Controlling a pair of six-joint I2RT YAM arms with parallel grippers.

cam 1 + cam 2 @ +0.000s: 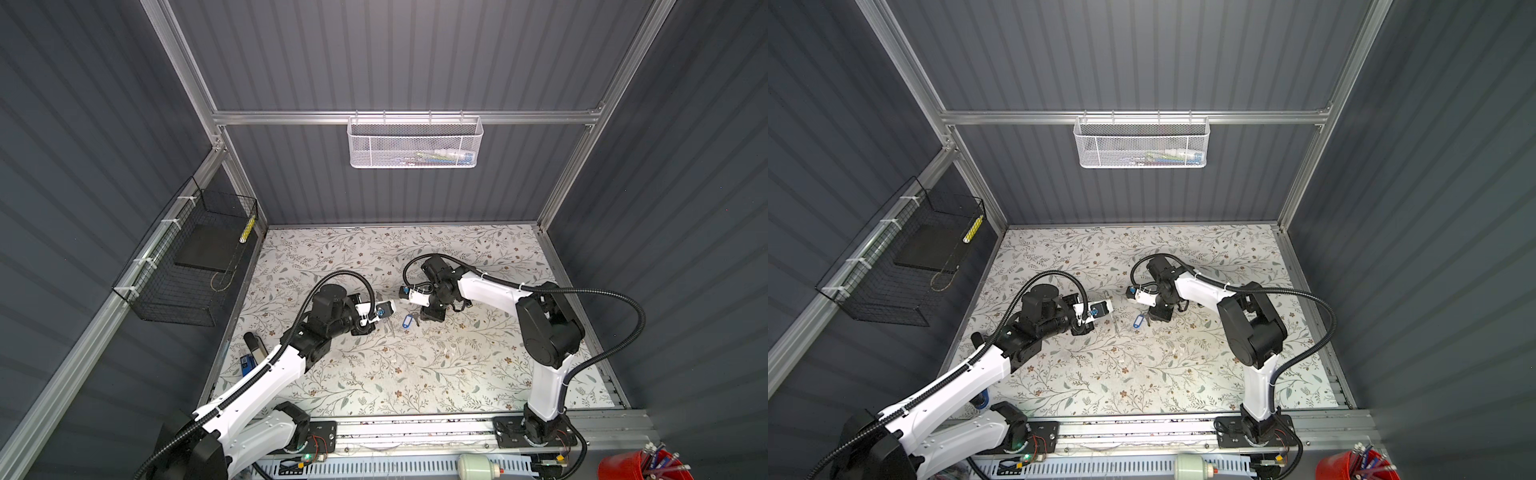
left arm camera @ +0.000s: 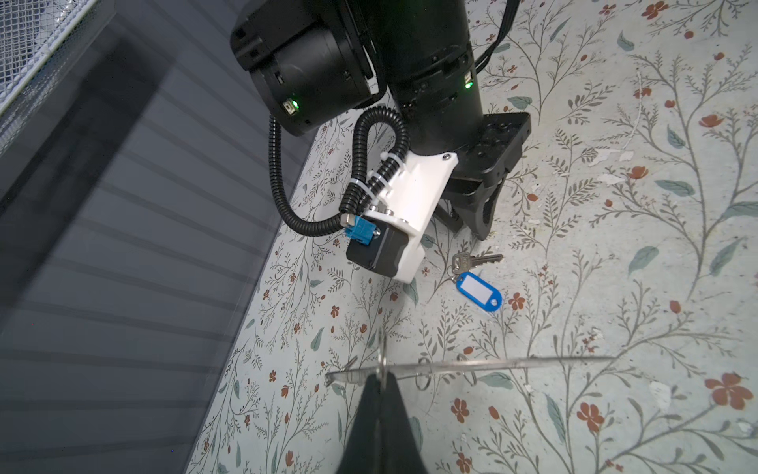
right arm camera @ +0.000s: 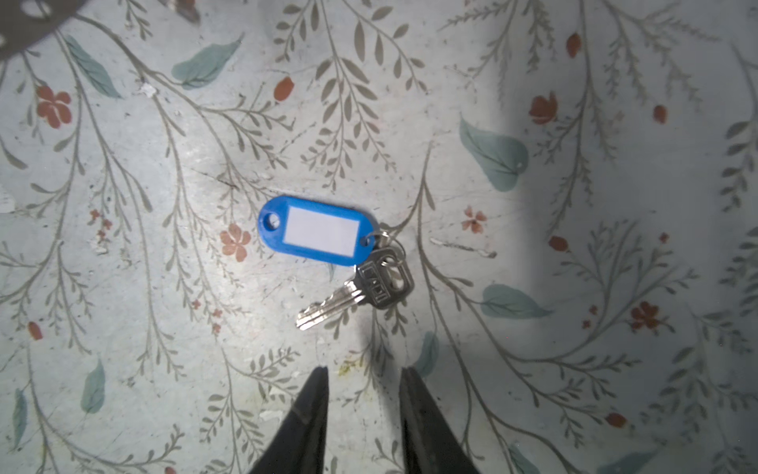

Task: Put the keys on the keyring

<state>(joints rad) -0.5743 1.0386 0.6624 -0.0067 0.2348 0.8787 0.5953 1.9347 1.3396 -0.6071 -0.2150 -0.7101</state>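
Table: floral-printed sheet on which the tag set lies.
Left gripper: nearest entry. Jaws clenched on a metal piece. It sits on the left-arm side of the blue tag, apart from it.
Metal piece: thin and grey, seen edge-on in the left wrist view. Two small wire loops show against it. Its exact kind cannot be told.
Blue tag: oblong plastic with a white label window, lying flat on the table.
Split ring: small, passed through the tag's end hole and the key's head.
Key: silver, single, lying flat. Its head is at the tag's ringed end and its blade angles away.
Right gripper: jaws released, nothing between them. The tips are near the key, on the side away from the blue tag, not touching it.
Black wire basket: on the side wall, far to the left-arm side of the blue tag. It holds a dark flat slab.
White mesh basket: hung on the back rail, farthest beyond the blue tag.
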